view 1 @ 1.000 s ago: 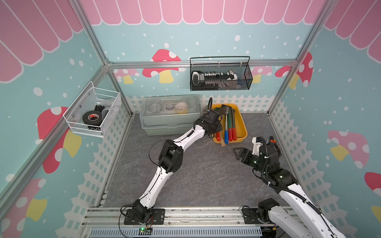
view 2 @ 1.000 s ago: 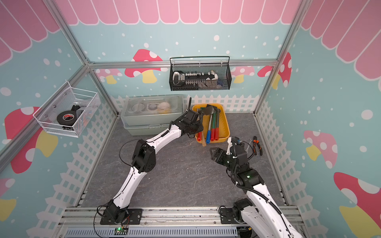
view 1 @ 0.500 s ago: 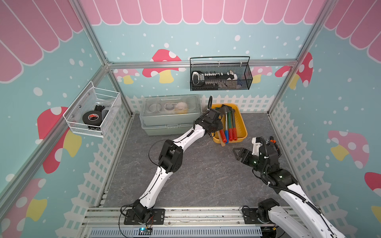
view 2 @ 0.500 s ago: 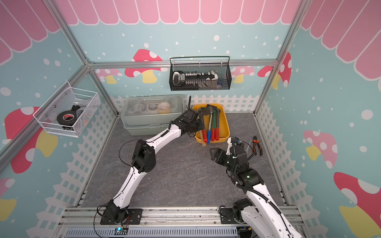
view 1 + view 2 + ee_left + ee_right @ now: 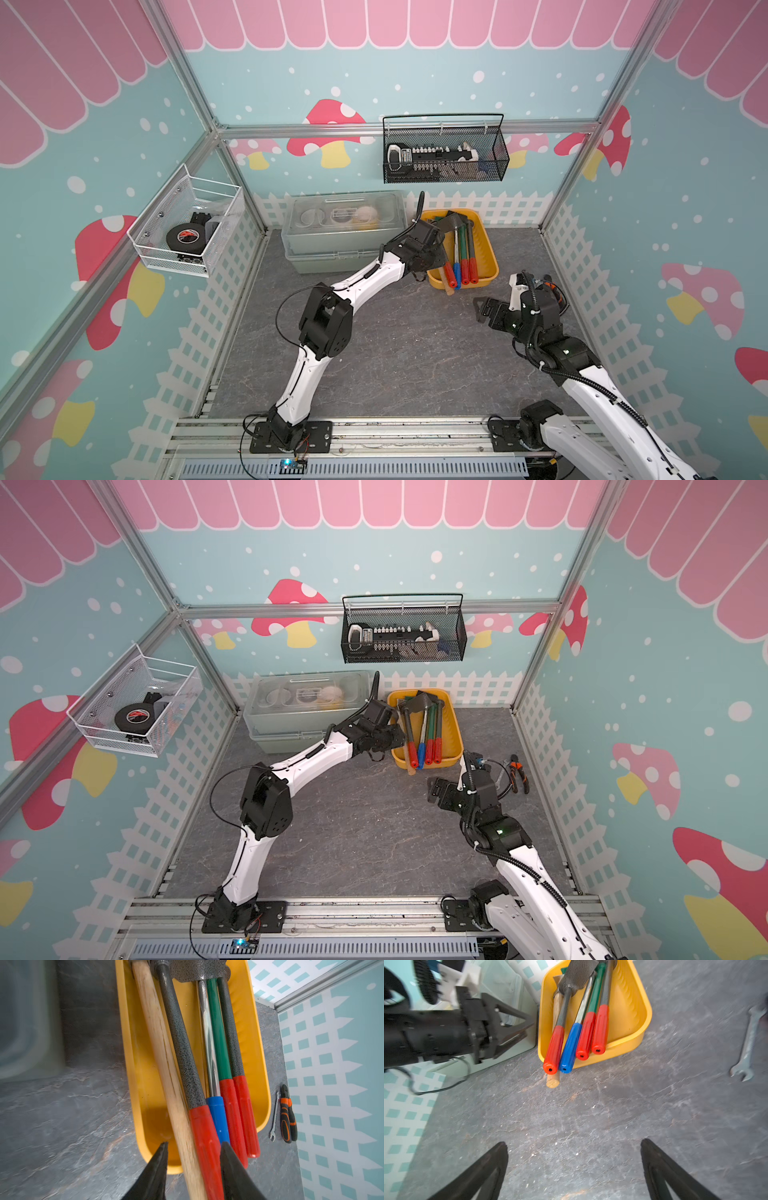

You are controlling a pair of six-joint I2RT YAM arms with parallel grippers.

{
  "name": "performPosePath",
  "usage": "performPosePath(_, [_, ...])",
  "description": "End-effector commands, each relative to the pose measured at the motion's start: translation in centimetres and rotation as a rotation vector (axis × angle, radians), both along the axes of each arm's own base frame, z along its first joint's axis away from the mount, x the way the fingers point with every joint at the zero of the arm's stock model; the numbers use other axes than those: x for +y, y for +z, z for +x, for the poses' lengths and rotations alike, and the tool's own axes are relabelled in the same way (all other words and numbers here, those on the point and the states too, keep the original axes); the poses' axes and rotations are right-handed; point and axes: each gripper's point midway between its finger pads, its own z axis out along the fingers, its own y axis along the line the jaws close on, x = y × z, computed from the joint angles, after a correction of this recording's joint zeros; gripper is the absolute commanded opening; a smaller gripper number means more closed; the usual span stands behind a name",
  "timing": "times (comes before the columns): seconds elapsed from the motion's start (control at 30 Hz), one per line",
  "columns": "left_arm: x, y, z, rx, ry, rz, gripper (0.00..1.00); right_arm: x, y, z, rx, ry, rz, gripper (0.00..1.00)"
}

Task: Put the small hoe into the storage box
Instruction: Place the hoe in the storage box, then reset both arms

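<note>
left gripper (image 5: 194,1143) is part way open – its two black fingers (image 5: 158,1167) stand apart and hold nothing. in the left wrist view the ends of some handles show through the gap. the right wrist view shows the fingers clear of them, just beside the storage box (image 5: 145,1084), on the side by the grey-green case (image 5: 345,232) with a see-through lid.

the small hoe (image 5: 182,1053) lies inside the storage box, a shallow yellow tray. its flat grey blade is at the far end, by the white fence. its speckled grey shaft slants along the box on top of a wooden handle (image 5: 159,1043). its red grip sticks out over the near rim, and the wooden handle sticks out a bit more.

three more tools lie side by side next to the hoe: one with a shiny shaft and a blue grip (image 5: 218,1118), one with a green shaft (image 5: 218,1043), and one with a speckled shaft (image 5: 230,1043). the last two have red grips.

right gripper (image 5: 574,1142) is open very wide and empty. it hangs over the bare grey table (image 5: 591,1115), near the box's near end and facing the handles.

a small spanner (image 5: 275,1115) and orange-and-black pliers (image 5: 287,1118) lie just beside each other on the table, between the box and the side fence.

a black wire basket (image 5: 444,153) hangs on the back wall. a white wire basket (image 5: 149,245) on the side wall holds a roll of black tape (image 5: 185,237).
</note>
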Motion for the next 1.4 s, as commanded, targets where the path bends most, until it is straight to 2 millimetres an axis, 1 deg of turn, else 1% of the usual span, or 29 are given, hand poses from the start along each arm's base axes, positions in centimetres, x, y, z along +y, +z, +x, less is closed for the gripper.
performPosePath(0.0, [2.2,2.2,-1.2,-0.053,-0.03,0.076,0.42,-1.7,0.9,0.5,-0.041,-0.03,-0.121,0.99])
performPosePath(0.03, [2.8,2.6,-1.5,-0.058,-0.031,0.086,0.43,-1.8,1.1,0.7,-0.05,-0.032,-0.136,0.99])
performPosePath(0.07, [3.6,2.8,-1.9,-0.062,-0.028,0.102,0.47,-2.0,1.3,0.9,-0.056,-0.04,-0.152,0.99])
performPosePath(0.2, [6.9,3.8,-3.0,-0.106,0.0,0.179,0.66,-2.8,1.4,1.8,-0.073,-0.057,-0.233,0.99])
performPosePath(0.27, [8.8,4.2,-3.5,-0.118,0.012,0.204,0.79,-3.3,1.5,2.3,-0.089,-0.074,-0.278,0.99])
performPosePath(0.33, [10.7,4.4,-3.9,-0.126,0.022,0.228,0.98,-3.8,1.6,2.6,-0.118,-0.083,-0.324,0.98])
performPosePath(0.47, [14.9,4.5,-4.5,-0.149,0.052,0.297,0.99,-5.1,1.9,3.1,-0.199,-0.124,-0.419,0.99])
performPosePath(0.6, [20.1,4.2,-4.9,-0.18,0.1,0.351,0.99,-6.3,2.0,3.2,-0.259,-0.173,-0.488,0.99])
performPosePath(0.7, [23.4,4.5,-5.3,-0.253,0.117,0.364,0.99,-6.7,1.8,3.4,-0.301,-0.181,-0.531,0.99])
performPosePath(0.73, [25.2,4.5,-5.2,-0.281,0.136,0.374,0.99,-6.8,1.7,3.5,-0.315,-0.19,-0.542,0.99])
performPosePath(0.87, [30.0,4.4,-5.8,-0.403,0.179,0.445,0.99,-7.7,1.0,3.8,-0.341,-0.229,-0.608,0.99])
performPosePath(0.97, [33.6,3.1,-6.7,-0.445,0.238,0.477,0.99,-8.7,0.5,4.1,-0.351,-0.277,-0.658,0.99])
performPosePath(1.1, [38.0,0.6,-7.6,-0.475,0.351,0.485,0.99,-9.7,-0.5,4.7,-0.349,-0.321,-0.696,0.99])
performPosePath(1.17, [39.6,-0.8,-7.6,-0.47,0.39,0.5,0.99,-10.0,-1.0,5.0,-0.344,-0.328,-0.721,0.99])
performPosePath(1.23, [40.6,-1.7,-7.3,-0.467,0.419,0.501,0.99,-10.4,-1.4,5.2,-0.341,-0.347,-0.737,0.99])
performPosePath(1.37, [40.7,-2.6,-6.8,-0.513,0.406,0.498,0.99,-11.5,-2.4,5.7,-0.329,-0.373,-0.736,0.99])
